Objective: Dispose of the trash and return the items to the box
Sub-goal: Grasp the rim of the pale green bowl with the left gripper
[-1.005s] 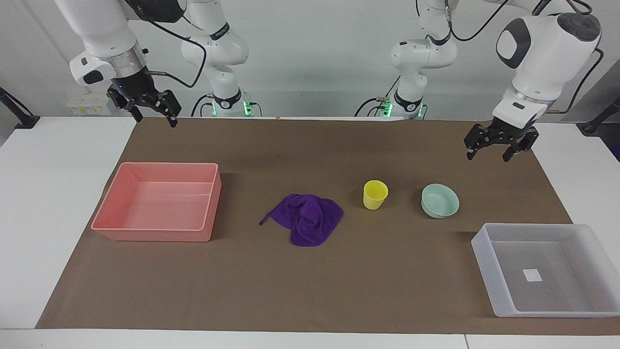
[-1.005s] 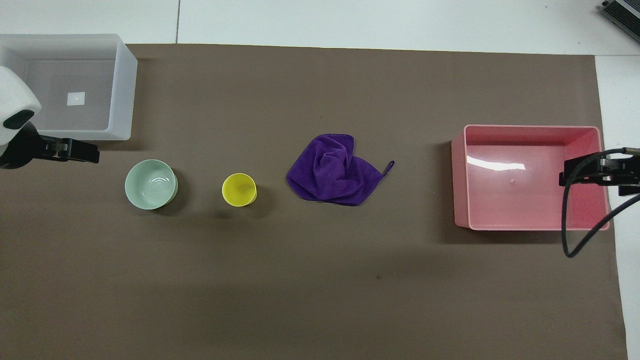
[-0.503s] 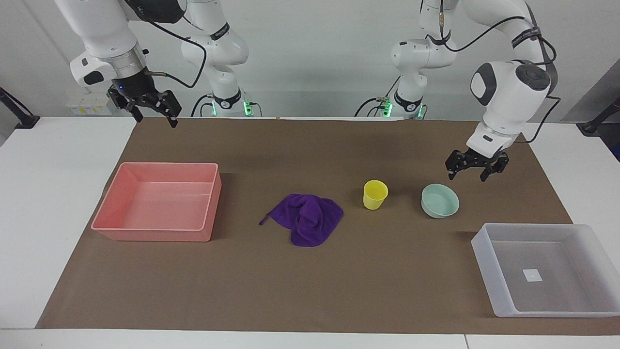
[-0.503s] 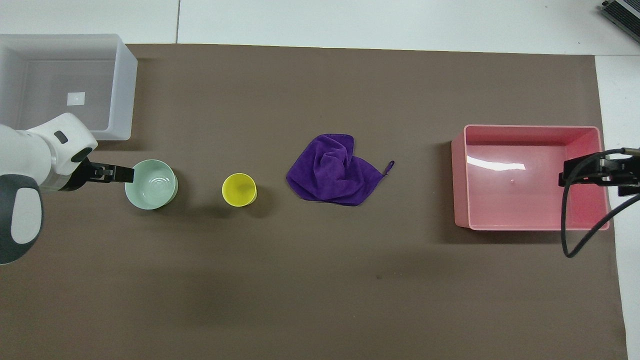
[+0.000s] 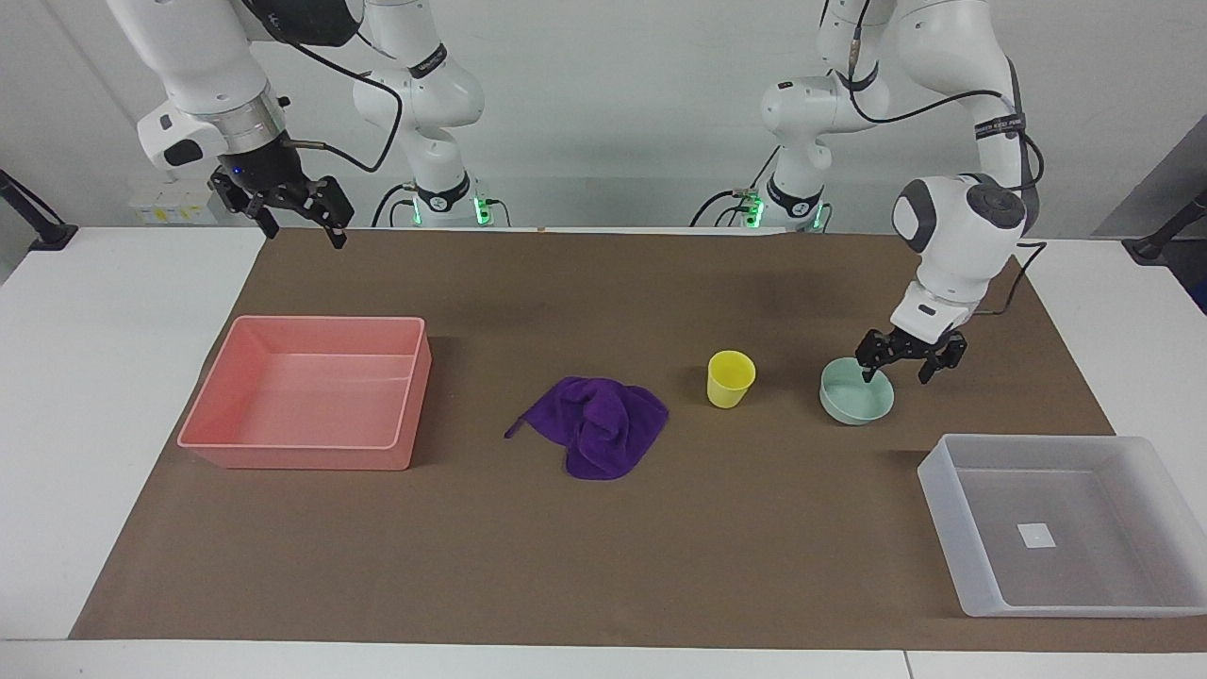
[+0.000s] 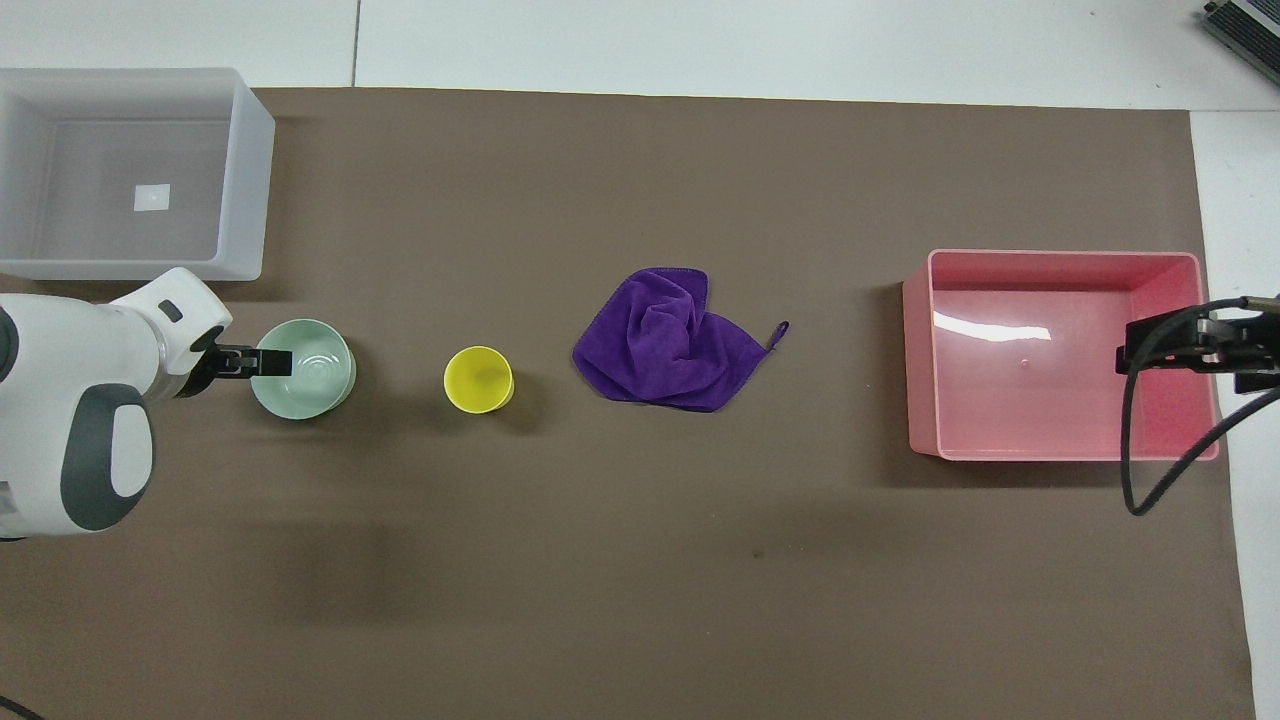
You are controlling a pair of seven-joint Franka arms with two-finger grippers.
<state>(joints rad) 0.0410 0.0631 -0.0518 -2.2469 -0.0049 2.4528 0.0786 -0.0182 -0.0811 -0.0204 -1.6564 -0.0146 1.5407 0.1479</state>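
Over the last second I brought my left gripper (image 5: 895,359) down from up in the air near my end of the worktop and in toward the mint-green bowl (image 5: 856,391). A second earlier it hung high and well clear of the bowl; half a second earlier it was lower and just short of it. At this moment it stood spread open across the bowl's rim on the side toward my left arm's end, one finger still above the bowl and the other outside, and it had not clenched on anything. I judged that to mean the bowl was my first pick, with only the last lowering, closing and lifting left before carrying it off

The bowl itself had not moved; it sat on the worktop directly under my left gripper. The yellow cup (image 5: 730,378) stood beside the bowl, away from that gripper toward the middle, and the purple cloth (image 5: 596,437) lay past the cup, both untouched. The box (image 5: 1062,524) lay near my left gripper, farther from the robots than the bowl, holding nothing but its white sticker

My right gripper (image 5: 294,209) waited, spread open, over the mat's edge above the pink bin (image 5: 309,390), in the same place as a second earlier
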